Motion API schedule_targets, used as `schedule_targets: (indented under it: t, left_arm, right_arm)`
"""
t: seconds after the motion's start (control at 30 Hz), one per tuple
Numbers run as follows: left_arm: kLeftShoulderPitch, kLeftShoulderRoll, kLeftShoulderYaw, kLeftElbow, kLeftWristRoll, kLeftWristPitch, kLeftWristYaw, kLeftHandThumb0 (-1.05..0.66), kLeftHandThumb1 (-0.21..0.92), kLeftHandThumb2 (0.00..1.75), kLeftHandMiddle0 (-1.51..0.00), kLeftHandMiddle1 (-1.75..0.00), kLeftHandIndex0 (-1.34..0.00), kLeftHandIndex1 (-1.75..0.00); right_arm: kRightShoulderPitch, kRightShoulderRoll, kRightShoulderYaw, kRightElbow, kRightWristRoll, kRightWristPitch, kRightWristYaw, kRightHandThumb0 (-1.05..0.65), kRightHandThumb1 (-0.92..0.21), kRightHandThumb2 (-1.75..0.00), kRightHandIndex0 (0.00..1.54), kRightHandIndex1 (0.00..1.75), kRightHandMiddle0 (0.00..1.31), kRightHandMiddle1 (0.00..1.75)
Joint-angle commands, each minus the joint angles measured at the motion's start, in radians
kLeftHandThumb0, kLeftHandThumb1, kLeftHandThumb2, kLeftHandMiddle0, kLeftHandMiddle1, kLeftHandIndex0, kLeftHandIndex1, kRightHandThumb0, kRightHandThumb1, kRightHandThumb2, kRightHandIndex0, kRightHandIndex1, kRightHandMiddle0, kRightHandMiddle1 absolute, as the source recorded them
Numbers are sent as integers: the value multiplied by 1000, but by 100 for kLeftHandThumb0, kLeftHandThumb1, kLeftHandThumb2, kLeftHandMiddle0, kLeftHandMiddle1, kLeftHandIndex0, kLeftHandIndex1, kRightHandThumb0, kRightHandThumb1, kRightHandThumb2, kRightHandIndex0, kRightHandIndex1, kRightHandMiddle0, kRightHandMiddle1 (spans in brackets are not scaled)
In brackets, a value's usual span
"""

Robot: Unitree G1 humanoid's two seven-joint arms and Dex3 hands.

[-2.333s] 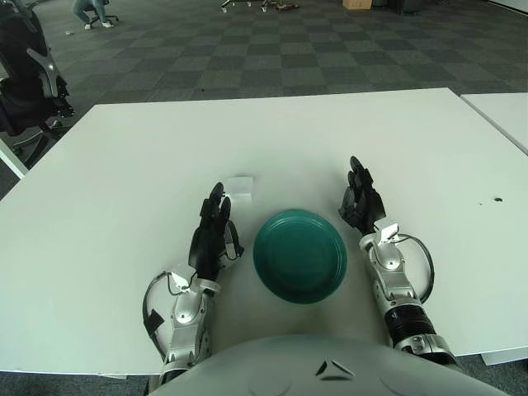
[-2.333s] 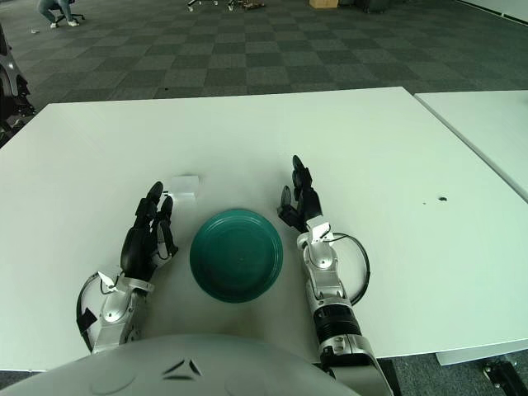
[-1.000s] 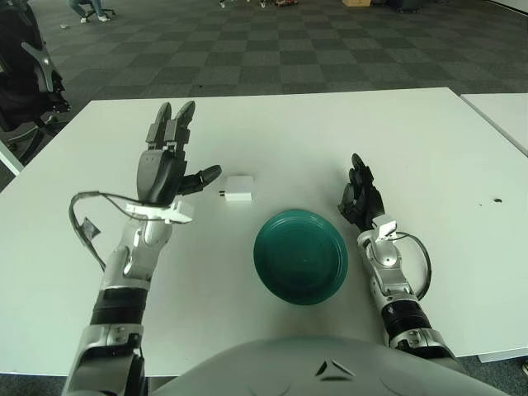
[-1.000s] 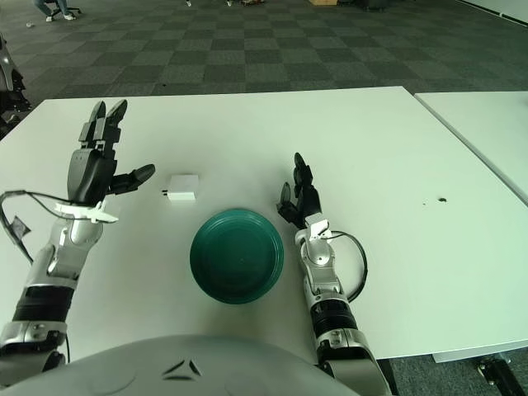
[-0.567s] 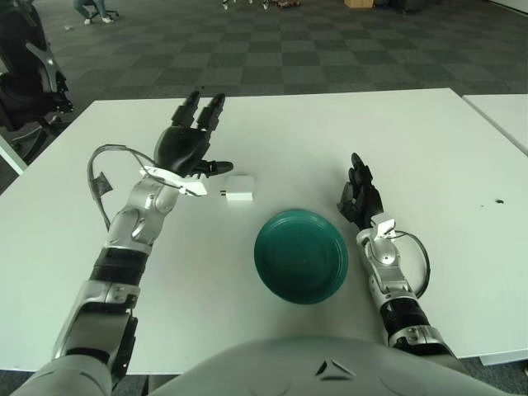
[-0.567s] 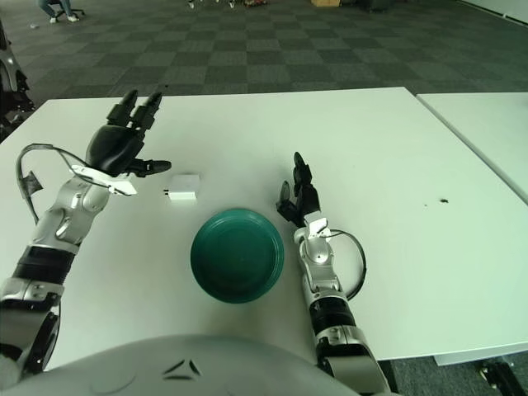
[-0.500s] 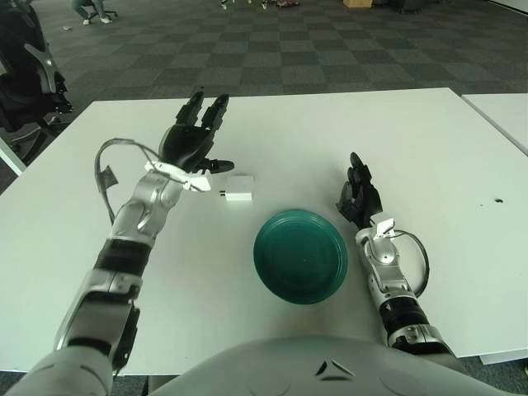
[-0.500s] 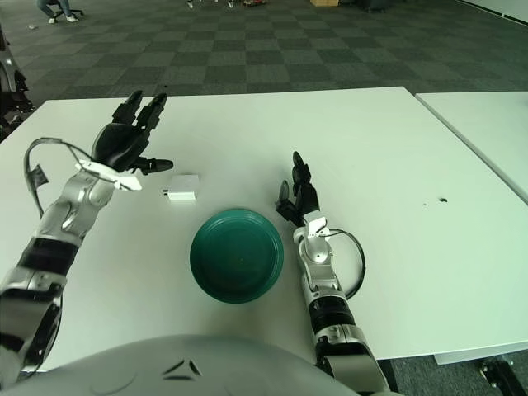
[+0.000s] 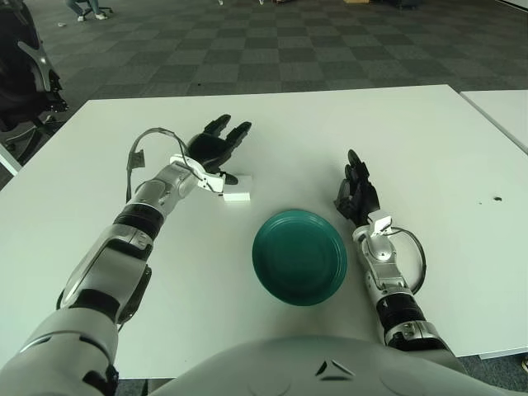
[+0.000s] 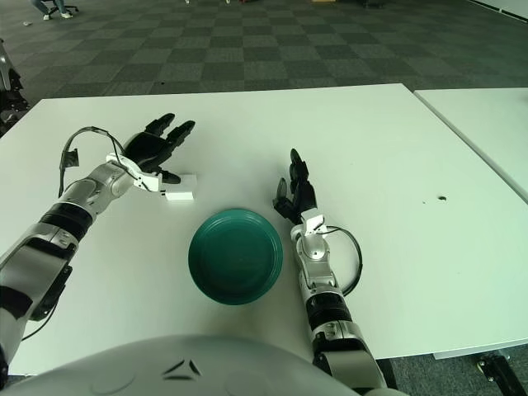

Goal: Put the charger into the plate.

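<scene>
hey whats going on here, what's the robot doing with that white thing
The robot is going for the white charger on the table. Its left hand hangs just above the charger with fingers spread, not gripping it. The green plate sits empty nearer the robot, and the right hand is held open above the table beside it.

Silver arms, black three-fingered hands

No readable text, label, brand or number shows on anything.

Bright, even overhead light, soft faint shadows under the arms, sharp focus, no glare.
</scene>
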Motion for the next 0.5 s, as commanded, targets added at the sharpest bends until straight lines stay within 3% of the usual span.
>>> schedule_targets:
  t: [0.0, 0.47]
  left_arm:
    - [-103, -7, -43, 153, -28, -58, 0, -105, 92, 35, -1, 0, -1, -34]
    - [-160, -34, -95, 271, -81, -82, -110, -105, 92, 22, -3, -1, 0, -67]
  right_arm:
    - [153, 44, 9, 206, -1, 82, 5, -86, -92, -91, 0, 0, 0, 17]
    - [154, 48, 8, 218, -7, 78, -5, -86, -92, -91, 3, 1, 0, 29]
